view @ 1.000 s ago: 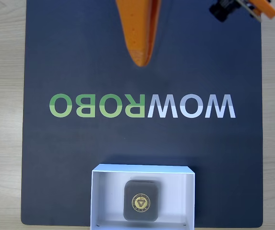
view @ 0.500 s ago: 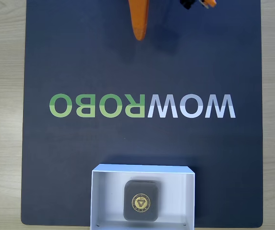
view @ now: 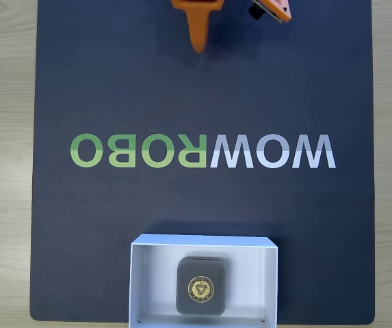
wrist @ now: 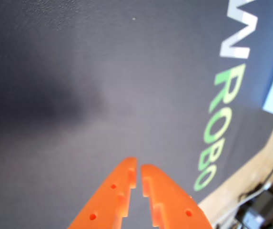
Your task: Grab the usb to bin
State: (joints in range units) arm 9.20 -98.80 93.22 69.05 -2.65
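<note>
The orange gripper (wrist: 137, 168) hangs above the dark mat (view: 202, 102), near the mat's top edge in the fixed view (view: 198, 46). Its two fingers (wrist: 115, 195) lie almost together, tips nearly touching with a thin slit between, holding nothing.

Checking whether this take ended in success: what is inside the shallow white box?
The small dark-grey rounded-square usb with a round gold emblem lies flat inside the shallow white rectangular bin, near its middle. The floor beneath it is hidden.
</note>
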